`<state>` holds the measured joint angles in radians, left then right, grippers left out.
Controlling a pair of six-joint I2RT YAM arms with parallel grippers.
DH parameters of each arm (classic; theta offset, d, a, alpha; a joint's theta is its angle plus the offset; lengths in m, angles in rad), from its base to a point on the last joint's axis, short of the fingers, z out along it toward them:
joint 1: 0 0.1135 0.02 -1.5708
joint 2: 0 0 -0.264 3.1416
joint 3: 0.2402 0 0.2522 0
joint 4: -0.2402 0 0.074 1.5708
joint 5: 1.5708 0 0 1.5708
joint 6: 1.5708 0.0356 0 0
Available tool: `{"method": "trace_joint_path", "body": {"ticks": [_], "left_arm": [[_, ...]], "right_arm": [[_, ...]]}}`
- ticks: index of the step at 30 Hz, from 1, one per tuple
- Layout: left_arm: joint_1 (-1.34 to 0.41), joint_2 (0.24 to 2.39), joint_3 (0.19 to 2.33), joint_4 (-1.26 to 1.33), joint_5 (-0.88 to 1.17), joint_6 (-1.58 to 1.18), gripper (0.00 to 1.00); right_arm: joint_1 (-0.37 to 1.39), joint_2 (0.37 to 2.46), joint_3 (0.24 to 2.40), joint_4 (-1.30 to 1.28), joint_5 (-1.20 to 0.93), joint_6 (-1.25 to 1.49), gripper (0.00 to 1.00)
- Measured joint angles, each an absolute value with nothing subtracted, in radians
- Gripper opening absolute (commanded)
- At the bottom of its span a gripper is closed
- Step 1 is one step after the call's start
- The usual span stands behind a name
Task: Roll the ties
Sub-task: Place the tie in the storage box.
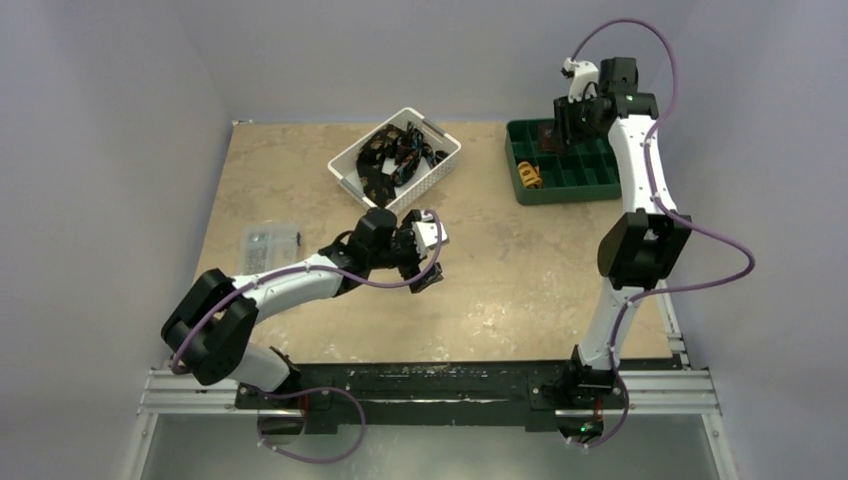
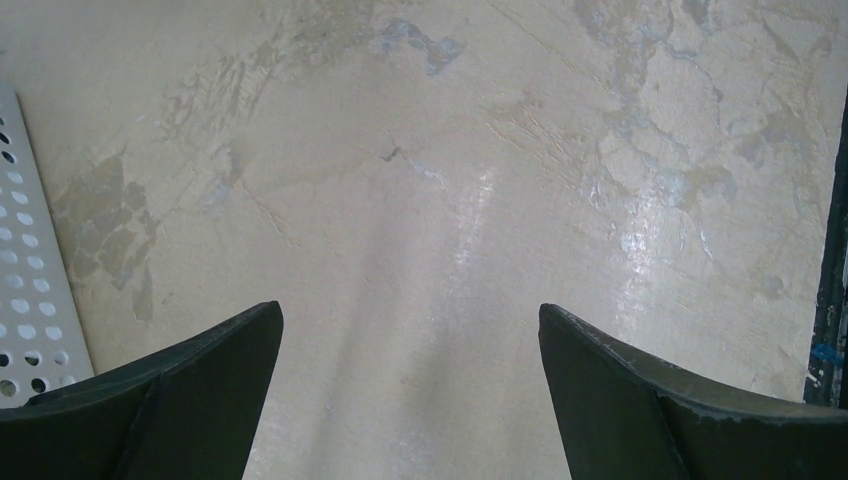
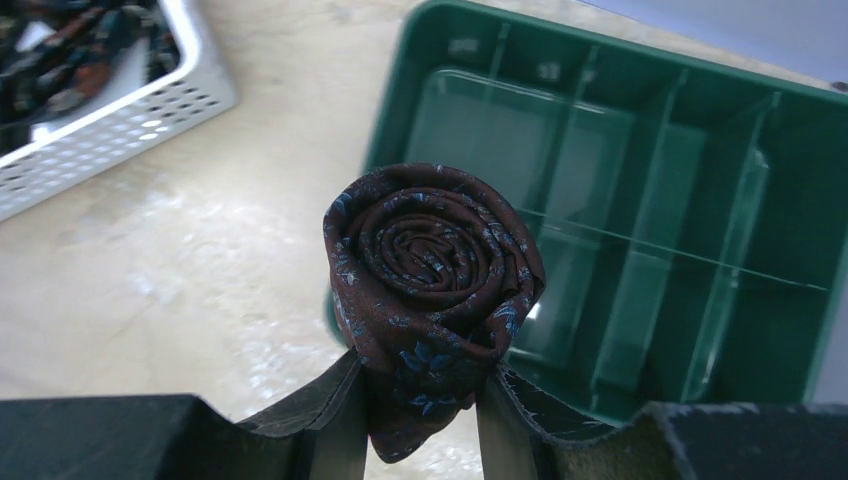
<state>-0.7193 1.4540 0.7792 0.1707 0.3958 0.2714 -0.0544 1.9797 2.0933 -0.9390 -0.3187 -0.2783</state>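
Your right pincer [image 3: 420,400] was partly closed on one rolled tie [image 3: 432,270], poised just above the green tray [image 3: 480,130] ahead of it; your left pincer [image 2: 410,400] gaped empty over the counter [image 2: 450,150]; more ties [image 1: 395,155] apparently lay unrolled in the white basket [image 1: 345,170] just beyond it.

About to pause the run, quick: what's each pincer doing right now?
The left pincer is open, holding nothing, above the table.
The right pincer is closed on a rolled tie, near the green tray.
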Motion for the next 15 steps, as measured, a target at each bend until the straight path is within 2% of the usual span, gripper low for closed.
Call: {"method": "trace_joint_path", "body": {"ticks": [6, 15], "left_arm": [[-0.715, 1.444, 0.764, 0.157, 0.385, 0.271, 1.0], [-0.713, 1.43, 0.737, 0.151, 0.381, 0.268, 1.0]], "right_arm": [[-0.059, 2.123, 2.201, -0.957, -0.22, -0.282, 0.0], [-0.059, 2.219, 2.217, -1.056, -0.16, -0.297, 0.0]]}}
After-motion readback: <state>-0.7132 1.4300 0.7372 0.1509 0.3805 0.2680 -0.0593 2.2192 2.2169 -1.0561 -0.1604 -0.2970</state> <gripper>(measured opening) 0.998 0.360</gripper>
